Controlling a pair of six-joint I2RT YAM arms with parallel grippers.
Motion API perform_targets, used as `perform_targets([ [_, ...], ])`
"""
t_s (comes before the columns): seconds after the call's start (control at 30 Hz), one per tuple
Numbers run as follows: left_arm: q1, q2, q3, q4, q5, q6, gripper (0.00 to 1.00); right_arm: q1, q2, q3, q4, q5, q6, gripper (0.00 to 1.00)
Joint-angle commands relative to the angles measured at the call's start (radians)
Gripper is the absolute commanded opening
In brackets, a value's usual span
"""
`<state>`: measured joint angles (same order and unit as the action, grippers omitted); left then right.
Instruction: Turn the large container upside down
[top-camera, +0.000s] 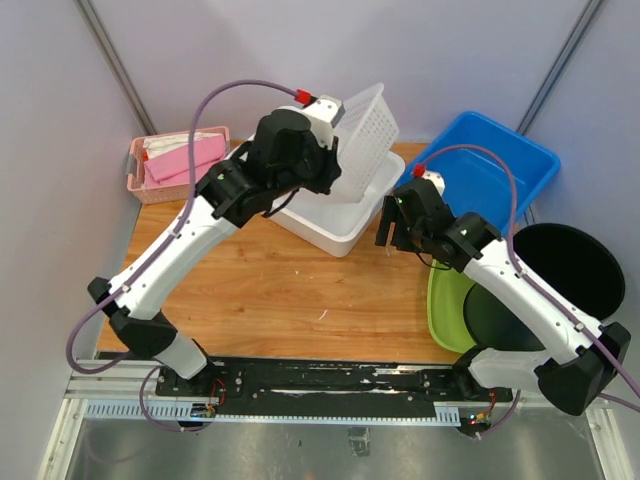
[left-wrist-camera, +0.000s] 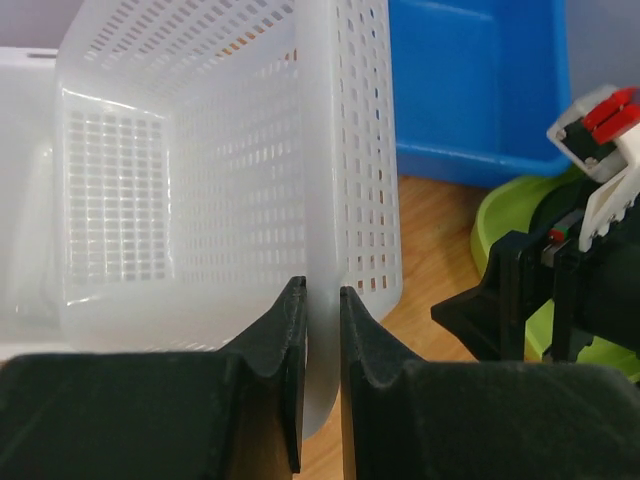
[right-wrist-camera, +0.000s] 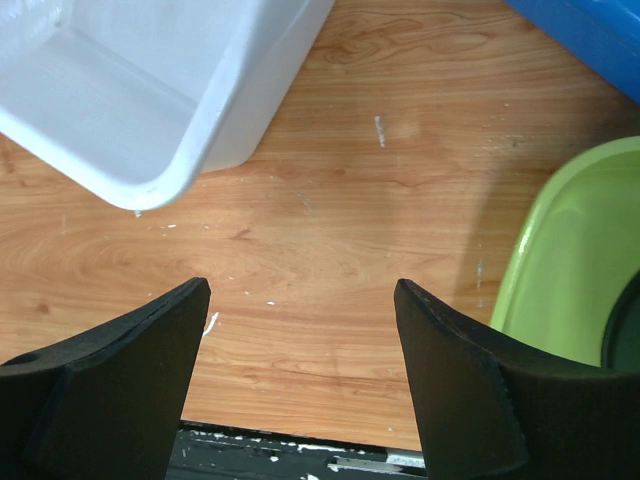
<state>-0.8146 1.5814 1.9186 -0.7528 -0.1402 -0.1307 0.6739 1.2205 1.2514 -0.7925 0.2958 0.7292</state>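
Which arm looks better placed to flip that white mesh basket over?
Left. The left gripper is clamped on the white mesh basket wall, holding it tilted above the white tub. The right gripper hangs open over the table, holding nothing.

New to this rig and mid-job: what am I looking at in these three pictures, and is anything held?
Two robot arms are bolted at the near edge of a wooden table. The wide picture looks down from above; the other two come from a camera on each wrist, so the black prongs at the bottom are that arm's own fingers. The left gripper is pinched on one wall of the white mesh basket, holding it tilted over the white tub. The right gripper is open and empty above bare wood. Also there: pink basket, blue bin, green bowl, black bin.
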Motion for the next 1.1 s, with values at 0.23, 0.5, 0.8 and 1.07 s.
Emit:
perform_targets([
  [0.23,0.005,-0.234,0.135,0.013,-0.235,-0.235,0.00,0.003,-0.228,-0.053,0.111,0.073,-0.065,0.76],
  [0.5,0.005,-0.408,0.138,-0.117,-0.335,-0.483,0.00,0.000,-0.325,-0.030,0.079,0.189,-0.147,0.77],
  [0.8,0.005,-0.739,-0.179,-0.217,-0.410,-0.803,0.00,0.001,-0.341,-0.046,0.069,0.099,-0.170,0.76],
  [1.07,0.005,-1.004,-0.607,-0.122,-0.623,-0.970,0.00,0.001,-0.347,-0.046,0.050,0.038,-0.188,0.76],
])
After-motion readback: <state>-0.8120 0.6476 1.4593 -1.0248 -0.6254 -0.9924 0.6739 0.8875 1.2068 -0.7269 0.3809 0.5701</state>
